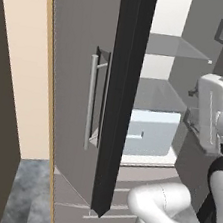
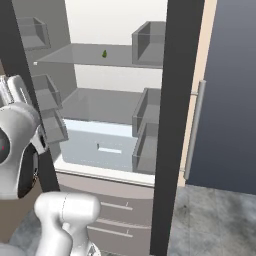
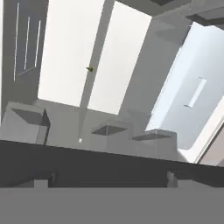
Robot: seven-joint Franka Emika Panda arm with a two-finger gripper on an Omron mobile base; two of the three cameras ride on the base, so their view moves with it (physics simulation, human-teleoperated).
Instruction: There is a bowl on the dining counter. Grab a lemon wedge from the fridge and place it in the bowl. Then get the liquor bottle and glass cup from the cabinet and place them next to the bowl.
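Tool (image 3: 109,178) stood with its jaws spread wide and nothing between them, its two dark tips low in the hand view and pointing into the open fridge (image 2: 112,107). Lying on the upper glass shelf (image 2: 85,54) at about twelve o'clock in the right base view, the lemon wedge (image 2: 104,53) showed as a tiny yellow-green speck. From the tool it sat at roughly eleven o'clock in the hand view (image 3: 90,69), well apart and deeper inside, too small to tell its long axis, so the coming reach probably had to go forward and towards that shelf.
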